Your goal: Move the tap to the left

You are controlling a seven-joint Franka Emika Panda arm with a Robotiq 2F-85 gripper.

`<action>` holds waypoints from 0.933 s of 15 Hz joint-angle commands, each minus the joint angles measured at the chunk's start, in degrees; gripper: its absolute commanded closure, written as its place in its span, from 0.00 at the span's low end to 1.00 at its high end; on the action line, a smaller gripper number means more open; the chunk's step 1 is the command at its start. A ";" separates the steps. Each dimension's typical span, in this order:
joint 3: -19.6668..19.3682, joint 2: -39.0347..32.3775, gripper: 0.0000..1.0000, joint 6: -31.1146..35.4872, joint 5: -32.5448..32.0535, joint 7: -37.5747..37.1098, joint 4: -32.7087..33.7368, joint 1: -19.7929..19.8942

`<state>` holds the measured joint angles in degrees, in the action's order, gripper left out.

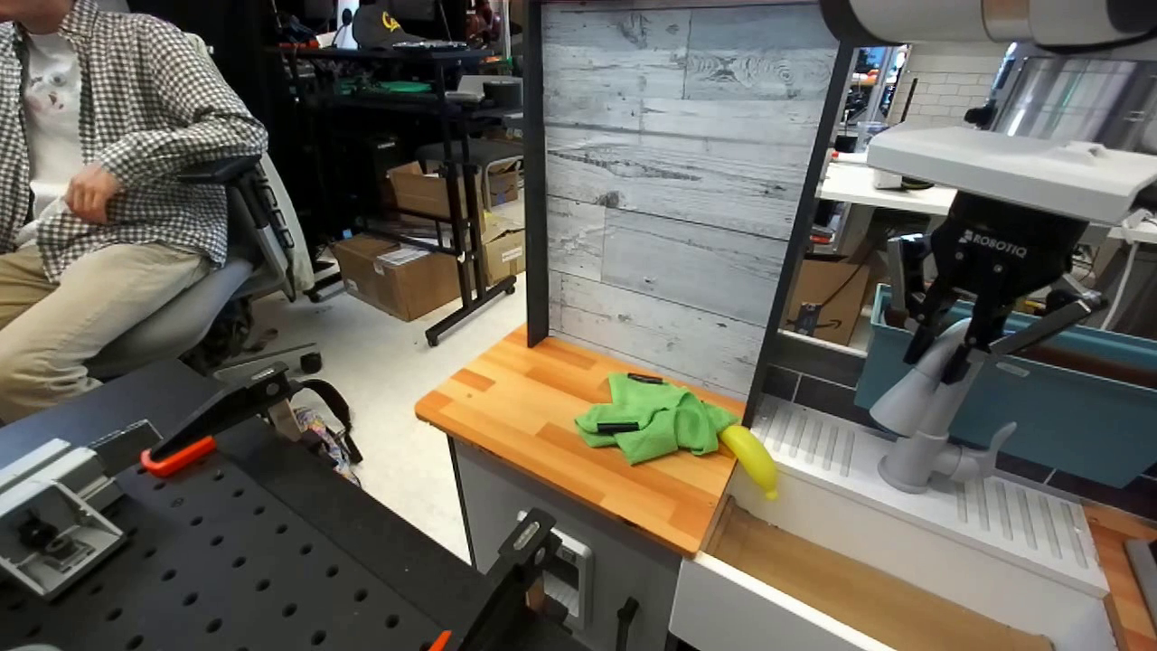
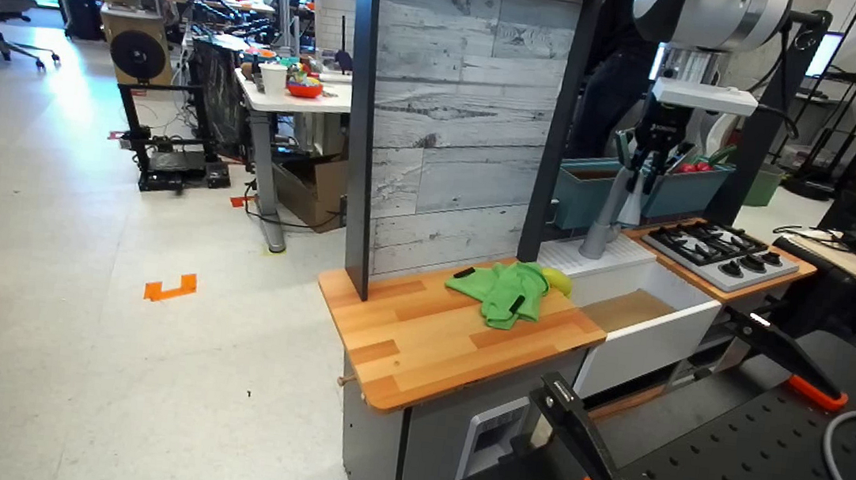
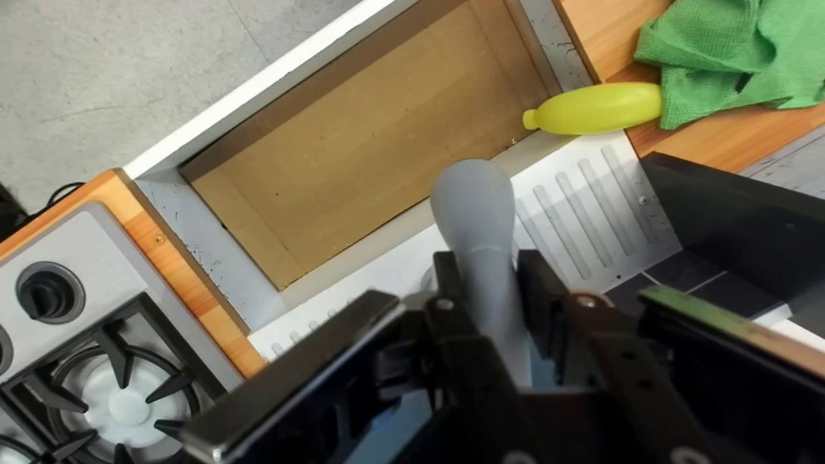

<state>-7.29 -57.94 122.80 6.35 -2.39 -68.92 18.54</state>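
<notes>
While the gripper pinches one grey tap between its two fingers, the tap's base stands below it on a ridged ledge. Farther out lie one yellow object, then one green cloth with two black strips; opposite, one stove.

tap is a chunky matte light grey thing, arched spout, flared end angled down, little lever sticking out low, it's standing on the white ribbed ledge beside the basin
</notes>
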 commanded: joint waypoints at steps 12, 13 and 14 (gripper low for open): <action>3.25 -6.47 0.94 -6.19 5.56 -9.09 11.72 0.17; 3.23 -7.01 0.94 -6.62 5.47 -10.30 12.70 -0.11; 3.18 -7.63 0.94 -6.98 5.31 -11.76 13.78 -0.56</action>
<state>-6.06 -61.41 117.64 8.76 -11.65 -61.82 18.72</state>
